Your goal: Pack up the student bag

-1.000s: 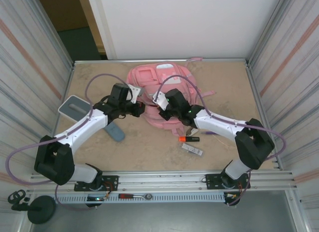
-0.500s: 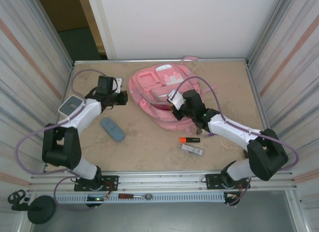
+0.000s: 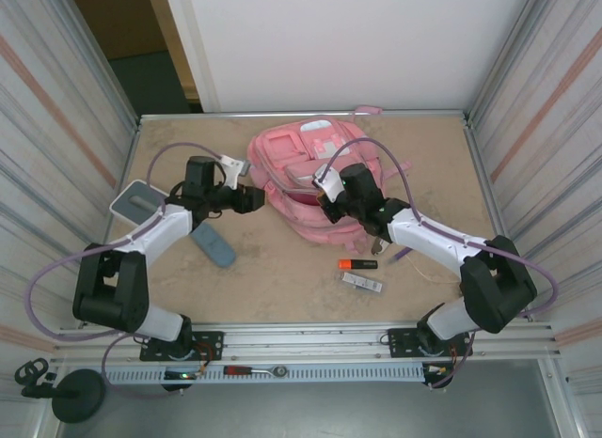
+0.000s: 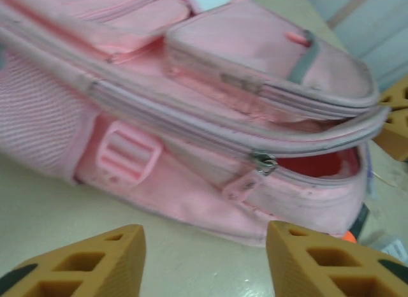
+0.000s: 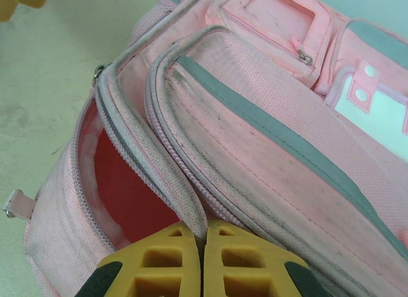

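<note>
The pink student bag (image 3: 310,165) lies at the back middle of the table, its main zip partly undone and showing a red lining (image 5: 124,195). My right gripper (image 5: 203,236) is shut on the fabric edge beside the open zip, holding that flap up; from above it sits over the bag's front side (image 3: 329,199). My left gripper (image 3: 256,196) is just left of the bag, well above the table. Its jaws stand open (image 4: 204,259) with nothing between them. They face the bag's side (image 4: 191,201), and the zip pull (image 4: 263,163) hangs a short way ahead.
A grey-blue case (image 3: 213,243) lies under the left arm and a grey flat box (image 3: 141,201) at the far left. An orange highlighter (image 3: 357,263) and a small silver item (image 3: 363,282) lie in front of the bag. Metal walls close both sides.
My left gripper has swung right, back toward the bag, and has opened. My right gripper stays shut on the bag's edge, which has shifted slightly.
</note>
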`<action>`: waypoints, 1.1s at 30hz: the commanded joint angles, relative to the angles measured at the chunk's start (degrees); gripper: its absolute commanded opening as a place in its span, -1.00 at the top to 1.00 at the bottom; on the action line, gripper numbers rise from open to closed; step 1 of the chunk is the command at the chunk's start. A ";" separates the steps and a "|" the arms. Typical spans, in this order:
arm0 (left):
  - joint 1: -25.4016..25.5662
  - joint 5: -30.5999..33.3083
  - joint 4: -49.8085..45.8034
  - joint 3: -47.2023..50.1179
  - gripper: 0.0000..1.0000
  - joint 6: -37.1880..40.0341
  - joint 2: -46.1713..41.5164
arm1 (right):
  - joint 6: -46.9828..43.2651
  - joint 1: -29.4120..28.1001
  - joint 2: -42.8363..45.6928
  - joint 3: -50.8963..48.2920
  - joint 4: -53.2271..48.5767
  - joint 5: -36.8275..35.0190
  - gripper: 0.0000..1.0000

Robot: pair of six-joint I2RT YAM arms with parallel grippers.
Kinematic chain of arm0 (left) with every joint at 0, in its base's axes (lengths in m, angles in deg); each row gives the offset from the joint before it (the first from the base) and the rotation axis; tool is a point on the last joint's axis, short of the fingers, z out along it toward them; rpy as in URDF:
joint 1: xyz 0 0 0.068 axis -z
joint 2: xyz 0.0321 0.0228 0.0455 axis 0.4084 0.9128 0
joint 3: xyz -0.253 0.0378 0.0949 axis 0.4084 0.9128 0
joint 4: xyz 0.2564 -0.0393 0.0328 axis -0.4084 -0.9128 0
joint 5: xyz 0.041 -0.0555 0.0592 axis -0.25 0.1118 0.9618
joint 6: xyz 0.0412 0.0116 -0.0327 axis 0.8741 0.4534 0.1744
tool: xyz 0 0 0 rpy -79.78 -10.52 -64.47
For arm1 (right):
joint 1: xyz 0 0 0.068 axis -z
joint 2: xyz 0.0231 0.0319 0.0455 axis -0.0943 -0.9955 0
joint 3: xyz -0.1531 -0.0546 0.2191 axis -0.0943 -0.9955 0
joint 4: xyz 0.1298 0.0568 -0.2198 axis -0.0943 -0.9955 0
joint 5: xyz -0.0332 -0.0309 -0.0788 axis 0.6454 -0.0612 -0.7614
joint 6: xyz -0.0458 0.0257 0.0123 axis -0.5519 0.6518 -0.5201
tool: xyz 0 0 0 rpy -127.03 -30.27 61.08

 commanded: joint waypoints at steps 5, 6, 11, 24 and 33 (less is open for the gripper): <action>2.19 -11.68 4.42 -2.63 -0.19 10.47 6.18 | 1.77 0.68 -0.82 3.28 -0.14 -2.13 1.00; 2.29 -11.61 5.47 -2.63 -0.20 10.64 6.97 | 1.73 0.71 -0.90 3.41 -0.29 -1.98 1.00; 3.42 -11.21 5.75 -5.39 -0.20 12.52 11.22 | 1.54 0.66 -1.16 4.03 -0.83 -1.78 1.00; 5.65 -11.86 5.01 -9.97 0.30 14.18 17.22 | 0.97 0.84 -1.25 4.03 -0.98 -2.22 1.00; 4.87 -1.48 4.17 -9.90 0.83 12.73 15.53 | 0.62 1.71 0.07 2.37 -1.37 -3.01 1.00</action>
